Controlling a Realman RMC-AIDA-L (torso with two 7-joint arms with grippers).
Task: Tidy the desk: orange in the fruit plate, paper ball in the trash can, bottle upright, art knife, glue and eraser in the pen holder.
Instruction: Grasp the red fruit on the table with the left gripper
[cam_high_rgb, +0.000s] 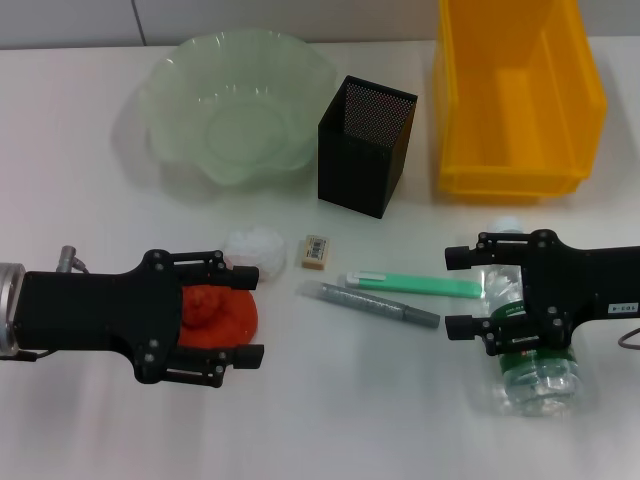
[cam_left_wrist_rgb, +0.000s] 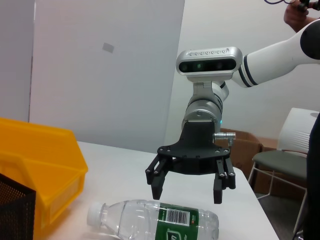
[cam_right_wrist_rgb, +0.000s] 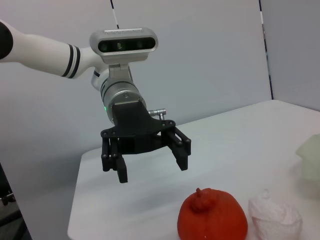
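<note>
- The wide pale green translucent fruit plate (cam_high_rgb: 240, 105) with the scalloped rim is sitting at the far left of the white table (cam_high_rgb: 330, 420), holding nothing.
- The square black mesh pen holder (cam_high_rgb: 366, 146) is standing upright just to the plate's right; nothing is showing inside it.
- The bright yellow rectangular trash can (cam_high_rgb: 515, 95) is standing at the far right, its inside bare.
- The lumpy red-orange orange (cam_high_rgb: 218, 315) is lying on the near left of the table. The left gripper (cam_high_rgb: 244, 315) is hovering above it, not touching, with fingers spread wide to either side of the fruit.
- A white crumpled paper ball (cam_high_rgb: 255, 247) is resting just beside the orange on its far side.
- The tiny beige eraser (cam_high_rgb: 315, 251) with a barcode label is lying near the ball, in front of the pen holder.
- A green art knife (cam_high_rgb: 415, 285) and a grey glue stick (cam_high_rgb: 380, 304) are lying side by side at mid-table.
- The clear plastic bottle (cam_high_rgb: 530, 370) with green label and white cap is lying on its side at the near right. The right gripper (cam_high_rgb: 460, 292) is hanging over it, jaws open, clear of the plastic.
- In the left wrist view, a grey chair (cam_left_wrist_rgb: 282, 165) and cardboard boxes (cam_left_wrist_rgb: 250, 150) are standing beyond the table by a pale wall (cam_left_wrist_rgb: 100, 75).
</note>
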